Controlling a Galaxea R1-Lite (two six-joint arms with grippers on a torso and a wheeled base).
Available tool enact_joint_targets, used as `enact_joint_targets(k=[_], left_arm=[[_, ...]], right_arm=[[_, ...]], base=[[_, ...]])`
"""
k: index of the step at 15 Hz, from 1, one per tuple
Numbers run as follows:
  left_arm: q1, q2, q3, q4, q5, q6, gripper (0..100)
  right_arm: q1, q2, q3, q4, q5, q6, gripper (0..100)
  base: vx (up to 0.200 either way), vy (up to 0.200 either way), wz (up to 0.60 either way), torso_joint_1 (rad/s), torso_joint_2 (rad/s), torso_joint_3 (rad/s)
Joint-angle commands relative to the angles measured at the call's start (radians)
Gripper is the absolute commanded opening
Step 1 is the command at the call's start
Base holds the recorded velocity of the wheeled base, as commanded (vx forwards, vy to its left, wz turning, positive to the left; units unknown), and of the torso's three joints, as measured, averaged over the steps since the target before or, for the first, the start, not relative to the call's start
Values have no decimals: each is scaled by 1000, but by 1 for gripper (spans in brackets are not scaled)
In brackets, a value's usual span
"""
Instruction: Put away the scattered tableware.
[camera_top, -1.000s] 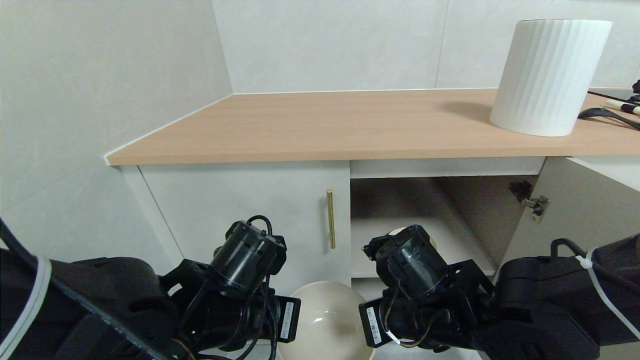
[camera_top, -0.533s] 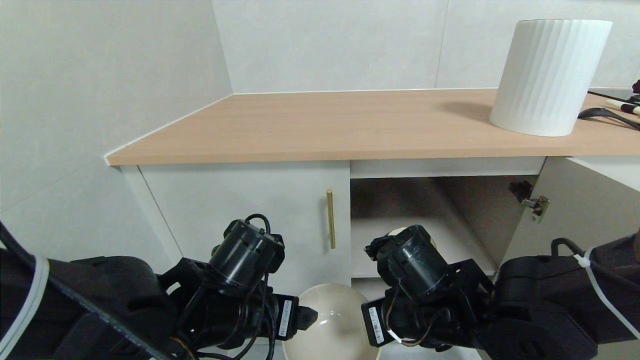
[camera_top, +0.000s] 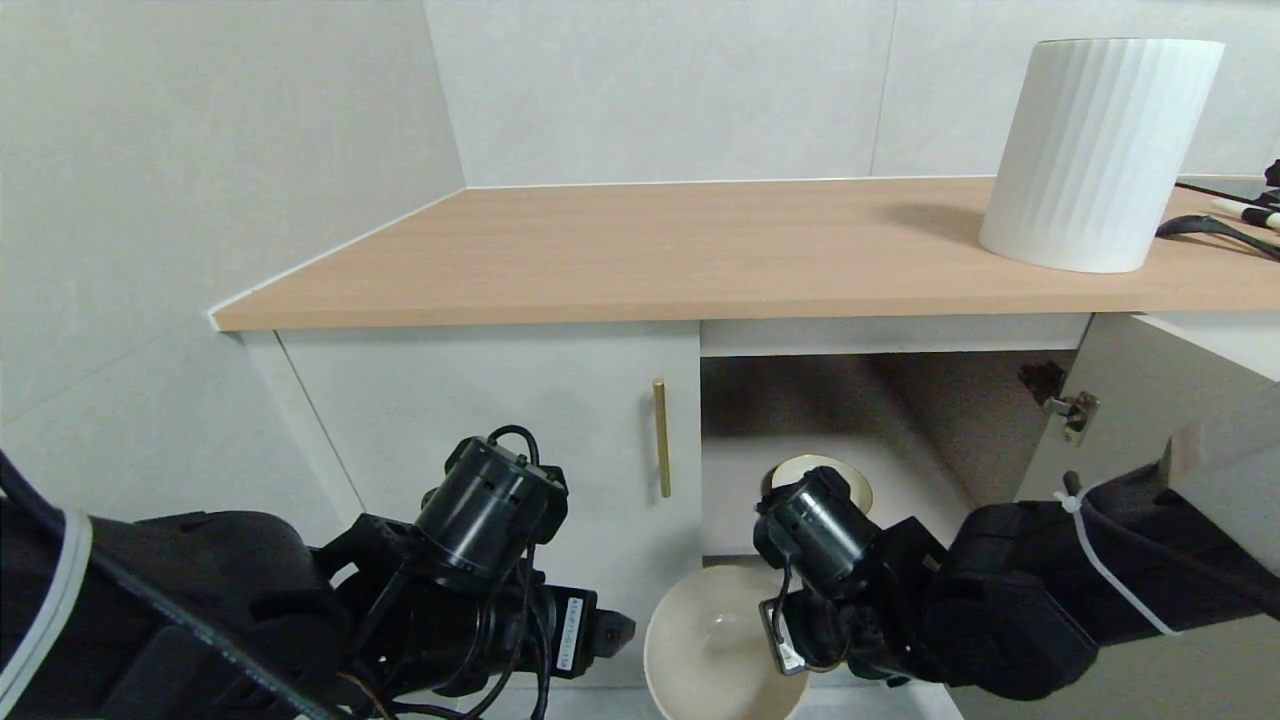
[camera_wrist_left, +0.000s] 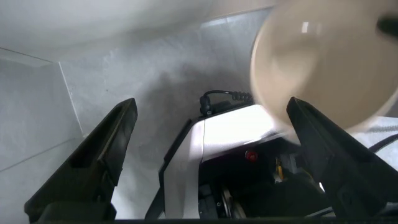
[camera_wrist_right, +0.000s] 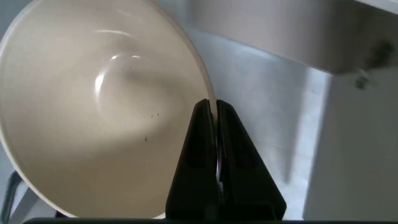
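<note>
Left fingers (camera_wrist_left: 93, 162) wide apart, right fingers (camera_wrist_right: 196, 162) together.

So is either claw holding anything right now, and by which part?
The right gripper is shut on the cream bowl, pinching its rim between the fingers. The left gripper is open and holds nothing.

Domestic kitchen. Wood-look countertop (camera_top: 650, 250) over white base cabinets (camera_top: 480, 390), with pale tiled walls (camera_top: 650, 90) meeting in a corner. Open cabinet compartment (camera_top: 830, 400) lies beyond the fingers (camera_wrist_right: 202, 155) of the right gripper (camera_wrist_right: 214, 143), with a cream dish (camera_top: 830, 468) on its shelf. Brass door pull (camera_top: 660, 437) alongside. White ribbed canister (camera_top: 1095, 150) on the countertop.
</note>
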Motion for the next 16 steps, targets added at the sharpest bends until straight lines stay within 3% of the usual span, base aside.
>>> enact_joint_targets(k=[1,6,7,13,16], left_arm=[[0,-2,-1,0,0,-1,100],[0,-2,1,0,2,-1,100],[0,-2,2,2,0,-1,100],[0,-2,4,3,0,-1,100],[0,-2,4,3,0,-1,100]], right_arm=[[-71,23,-9,7,-10,34,0],[-204,52,-37,0,1,97,0],[-250,67,-43,-30,1,98,0],[-318,135,-37,-283,41,189,0],[-373,167,-93,-322,30,215,0]], base=[[0,0,0,0,0,0],[0,0,0,0,0,0],[0,0,0,0,0,0],[0,0,0,0,0,0],[0,0,0,0,0,0]])
